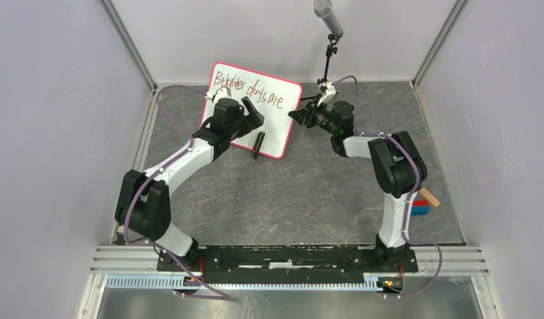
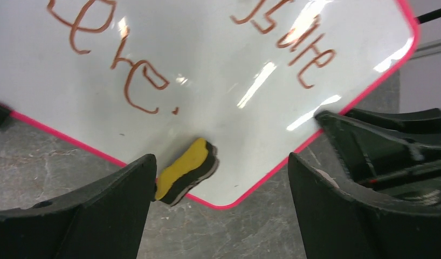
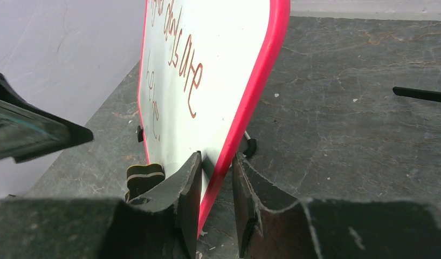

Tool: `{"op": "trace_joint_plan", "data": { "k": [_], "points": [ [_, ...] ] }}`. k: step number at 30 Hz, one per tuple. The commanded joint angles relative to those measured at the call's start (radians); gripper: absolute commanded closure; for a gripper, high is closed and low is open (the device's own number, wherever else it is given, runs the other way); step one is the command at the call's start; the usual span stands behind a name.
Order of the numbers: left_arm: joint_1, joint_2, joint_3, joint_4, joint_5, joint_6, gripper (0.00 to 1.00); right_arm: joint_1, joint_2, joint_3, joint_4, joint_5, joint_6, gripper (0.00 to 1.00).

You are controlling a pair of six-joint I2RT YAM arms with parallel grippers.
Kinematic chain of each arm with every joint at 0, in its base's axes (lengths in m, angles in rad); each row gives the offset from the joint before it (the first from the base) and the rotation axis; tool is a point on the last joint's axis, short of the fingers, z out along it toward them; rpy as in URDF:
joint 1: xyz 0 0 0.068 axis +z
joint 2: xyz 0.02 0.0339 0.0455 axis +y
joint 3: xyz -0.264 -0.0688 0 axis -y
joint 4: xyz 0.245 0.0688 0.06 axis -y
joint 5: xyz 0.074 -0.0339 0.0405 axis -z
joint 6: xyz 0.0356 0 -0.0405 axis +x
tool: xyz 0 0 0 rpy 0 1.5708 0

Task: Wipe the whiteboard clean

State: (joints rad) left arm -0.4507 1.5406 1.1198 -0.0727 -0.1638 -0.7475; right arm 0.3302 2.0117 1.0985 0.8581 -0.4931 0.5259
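The right end effector [image 3: 217, 168] clamped the rim of the whiteboard [image 1: 279, 126], far on the desk [image 1: 309, 193], likely to steady it, while the left end effector [image 2: 221, 162] hung open above the eraser [image 2: 188, 170].

I find one inscription. It stands on the whiteboard [image 1: 277, 126], a square white board with rounded corners and a thin red-pink rim, handwritten in reddish-brown marker. In the top view the upper line [image 1: 248, 92] reads "Brighter days are"; the first word is cramped, so I record it with some doubt. In the left wrist view the writing appears tilted clockwise: I make out "are", and a lower line [image 2: 113, 59] ending "ere." with a full stop. In the right wrist view, steeply foreshortened, "days are" and part of a lower line are legible.
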Motion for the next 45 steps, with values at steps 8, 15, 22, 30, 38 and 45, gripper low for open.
{"op": "trace_joint_plan", "data": {
  "k": [8, 15, 22, 30, 38, 45],
  "points": [
    [0.006, 0.121, -0.041, 0.068, 0.139, -0.012, 0.07, 0.002, -0.015, 0.017, 0.017, -0.011, -0.024, 0.68],
    [-0.046, 0.087, -0.102, 0.117, 0.068, -0.011, 0.11, 0.001, -0.012, 0.02, 0.012, -0.012, -0.023, 0.69],
    [-0.113, 0.09, -0.098, 0.134, 0.049, -0.009, 0.11, 0.001, -0.018, 0.016, 0.01, -0.012, -0.025, 0.69],
    [-0.131, 0.071, -0.057, 0.061, -0.001, 0.083, 0.12, 0.001, -0.016, 0.015, 0.015, -0.015, -0.023, 0.69],
    [-0.14, 0.116, 0.074, -0.303, -0.075, 0.353, 0.06, 0.001, -0.011, 0.02, 0.022, -0.026, -0.015, 0.7],
    [-0.149, 0.217, 0.223, -0.464, 0.028, 0.7, 0.16, 0.001, -0.016, 0.014, 0.027, -0.031, -0.014, 0.7]
  ]
}}
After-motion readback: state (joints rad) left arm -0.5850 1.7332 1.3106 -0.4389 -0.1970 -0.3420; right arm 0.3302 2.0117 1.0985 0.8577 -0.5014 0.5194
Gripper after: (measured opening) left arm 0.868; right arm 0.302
